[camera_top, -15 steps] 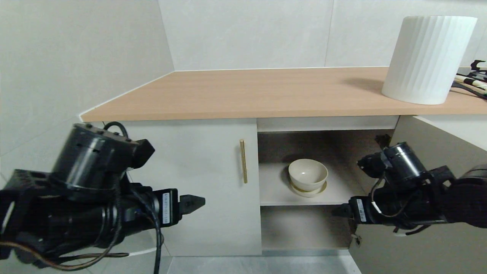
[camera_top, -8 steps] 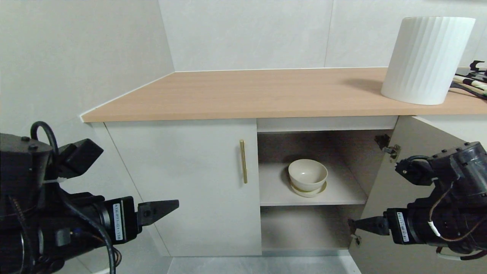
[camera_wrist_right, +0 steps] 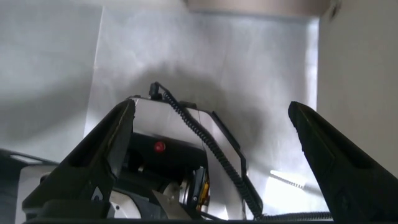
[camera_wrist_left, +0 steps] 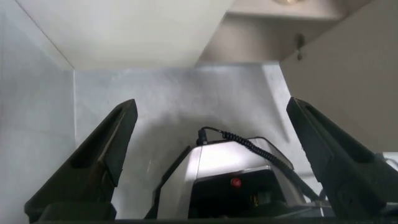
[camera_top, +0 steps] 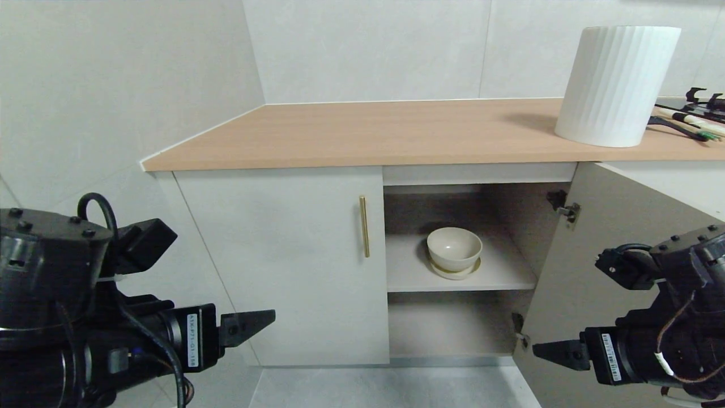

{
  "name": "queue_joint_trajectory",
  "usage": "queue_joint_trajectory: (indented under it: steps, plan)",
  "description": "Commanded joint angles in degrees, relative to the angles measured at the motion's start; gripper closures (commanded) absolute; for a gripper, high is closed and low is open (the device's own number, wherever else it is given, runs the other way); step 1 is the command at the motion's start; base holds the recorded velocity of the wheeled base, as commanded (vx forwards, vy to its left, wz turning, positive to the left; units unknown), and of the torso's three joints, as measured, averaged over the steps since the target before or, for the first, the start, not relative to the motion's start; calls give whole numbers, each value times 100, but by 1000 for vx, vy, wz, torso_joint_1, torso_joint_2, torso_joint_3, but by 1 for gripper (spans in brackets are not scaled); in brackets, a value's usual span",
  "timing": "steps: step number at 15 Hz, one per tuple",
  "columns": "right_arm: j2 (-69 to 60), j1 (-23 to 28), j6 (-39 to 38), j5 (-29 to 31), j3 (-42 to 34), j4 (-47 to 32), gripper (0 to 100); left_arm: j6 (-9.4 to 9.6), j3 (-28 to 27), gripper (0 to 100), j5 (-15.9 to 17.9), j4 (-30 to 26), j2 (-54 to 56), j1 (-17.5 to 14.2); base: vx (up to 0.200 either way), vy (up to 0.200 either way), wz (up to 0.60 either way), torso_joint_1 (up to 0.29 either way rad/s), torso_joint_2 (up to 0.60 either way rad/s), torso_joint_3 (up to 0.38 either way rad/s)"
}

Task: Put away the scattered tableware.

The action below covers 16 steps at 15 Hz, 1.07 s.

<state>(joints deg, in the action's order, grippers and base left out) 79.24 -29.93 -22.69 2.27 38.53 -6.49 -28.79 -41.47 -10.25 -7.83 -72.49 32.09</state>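
Note:
A cream bowl [camera_top: 454,248] sits on a small plate [camera_top: 456,271] on the middle shelf [camera_top: 498,275] of the open cabinet. My left gripper [camera_top: 249,326] hangs low in front of the closed left door, well left of the bowl. In the left wrist view its fingers [camera_wrist_left: 106,162] stand wide open over the floor, with nothing between them. My right gripper [camera_top: 558,354] is low beside the open right door [camera_top: 600,255], below and right of the bowl. The right wrist view shows this gripper [camera_wrist_right: 211,112] open and empty too.
The closed left door carries a gold handle [camera_top: 363,226]. On the wooden countertop [camera_top: 368,133] stand a white ribbed cylinder [camera_top: 614,85] and some utensils [camera_top: 688,116] at the far right. The lower shelf [camera_top: 447,328] is bare. Grey floor [camera_top: 385,388] lies before the cabinet.
Both arms have drawn back from the cabinet, down and outward to the picture's lower corners. The head camera has shifted a little. The bowl and plate stayed put.

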Motion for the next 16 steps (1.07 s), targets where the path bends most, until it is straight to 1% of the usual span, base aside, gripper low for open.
queue_joint_trajectory:
  steps: [1,8,15,16]
  plan:
    - [21,-13,1,11,-4,-2,0,-3,-1,0,-3,9,-73,8,-200,0,0,7,2,7]
    - [48,-22,1,2,-21,-11,0,-3,16,0,-3,9,-117,8,-200,0,0,2,2,0]
    - [30,-31,27,11,-57,-19,0,23,60,0,-3,0,-161,8,0,0,0,0,0,0]
    - [21,-31,27,19,-65,-28,0,93,69,0,-3,0,-161,8,0,0,0,0,0,0]
